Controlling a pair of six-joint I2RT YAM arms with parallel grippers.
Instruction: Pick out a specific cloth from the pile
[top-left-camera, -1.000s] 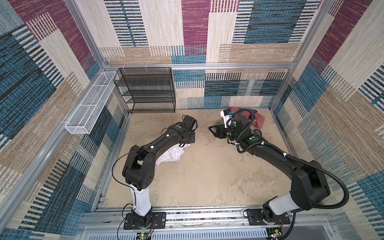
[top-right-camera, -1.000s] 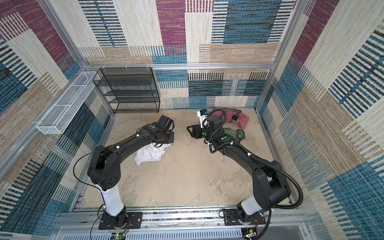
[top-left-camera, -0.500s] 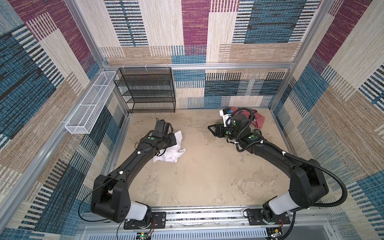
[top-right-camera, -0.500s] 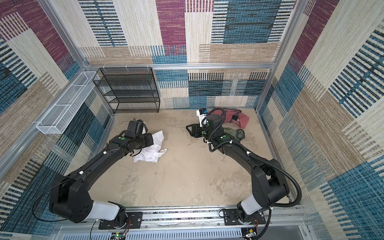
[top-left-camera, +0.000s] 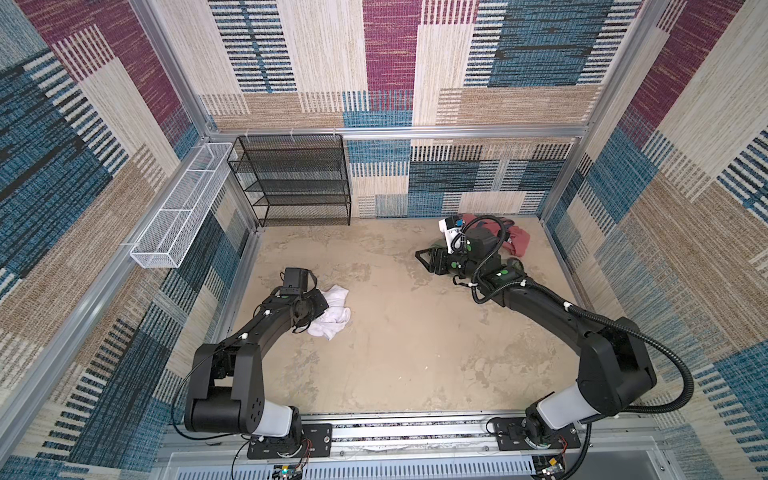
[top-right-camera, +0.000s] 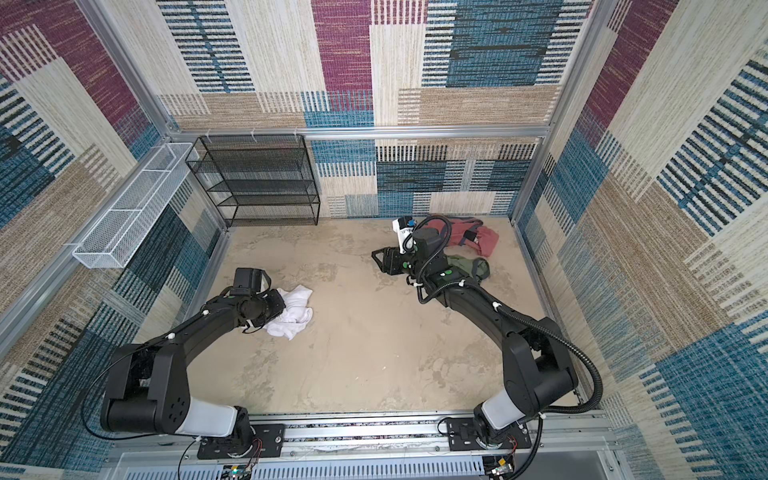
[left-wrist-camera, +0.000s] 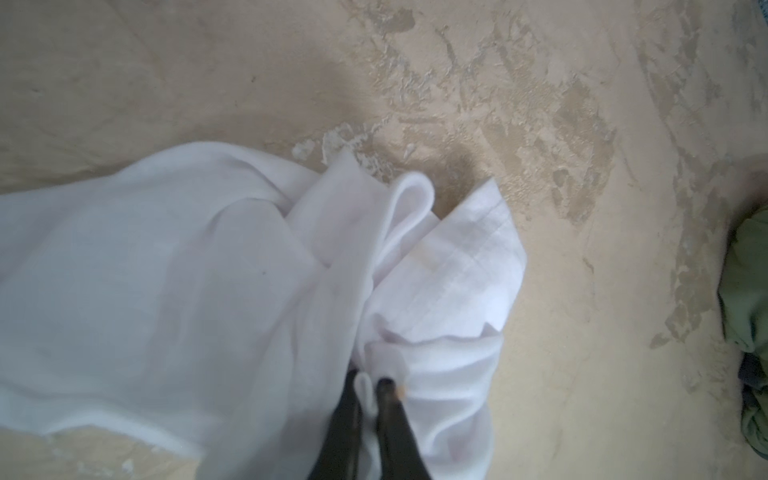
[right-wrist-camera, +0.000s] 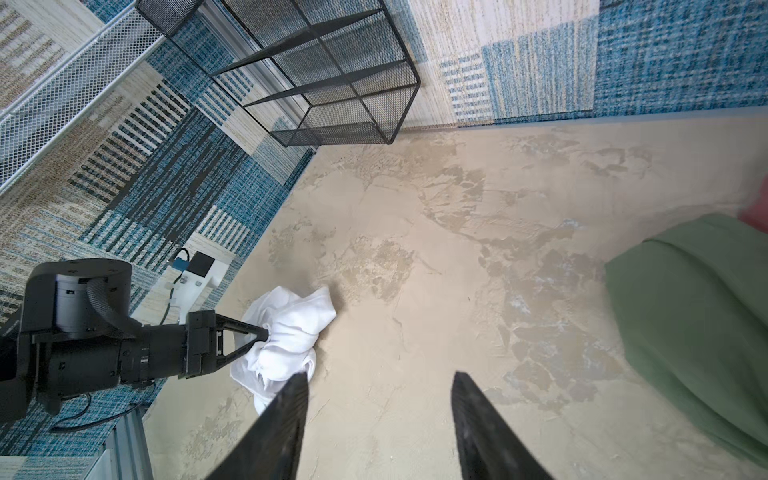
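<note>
Patchwork-carpeted walls are enclosing a mottled beige floor (top-left-camera: 395, 332), where the plain white soft cloth (top-left-camera: 334, 313) is lying well apart from the salmon-red and olive-green pile (top-right-camera: 473, 249). Left gripper (right-wrist-camera: 264, 334) is pinching it; releasing seemingly remains. Right gripper (right-wrist-camera: 380, 428) is gaping, empty. Its arm is hiding much of the pile.

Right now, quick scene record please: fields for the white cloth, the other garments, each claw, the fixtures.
white cloth: crumpled on the floor, left side, apart from the other garments
left claw: shut, pinching a fold of the white cloth
right claw: open, holding nothing, above bare floor
red garment: far right corner, by the back wall
green garment: just in front of the red one, partly under the right arm
black mesh shelf: against the back wall
white wire basket: mounted on the left wall
</note>
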